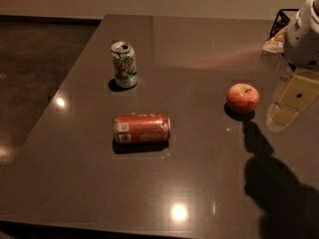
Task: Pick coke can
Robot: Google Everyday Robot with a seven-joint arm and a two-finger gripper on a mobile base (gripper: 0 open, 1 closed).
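Camera view of a glossy dark grey-brown table [75, 178] at the start of a pick. The coke can [142, 128], a red-orange aluminium cylinder with silver rims and a white label panel at its left end, lies on its side near the middle of the table, its long axis running left to right across the view. Nothing touches it. Behind it and well apart stands an upright white-and-green drink can [123, 63] with its top opened. A round red apple [242, 97] rests to the right, also well apart from the coke can. A black wire basket [280, 21] shows at the far right corner.

The gripper [289, 106], a cream-coloured two-part pincer under a white wrist housing, hangs at the right edge of the view, just beyond the apple and above the table. It holds nothing, and whether it is spread or closed cannot be told here. Its dark shadow [274, 183] falls on the near right of the table.

Step in hand, as judged: the approach — no contact has been made. The next move calls for travel leftward past the apple without knocking it, then a descent over the lying can with the pincer set across its round body rather than along its length, since a can on its side is likely to roll if pushed.
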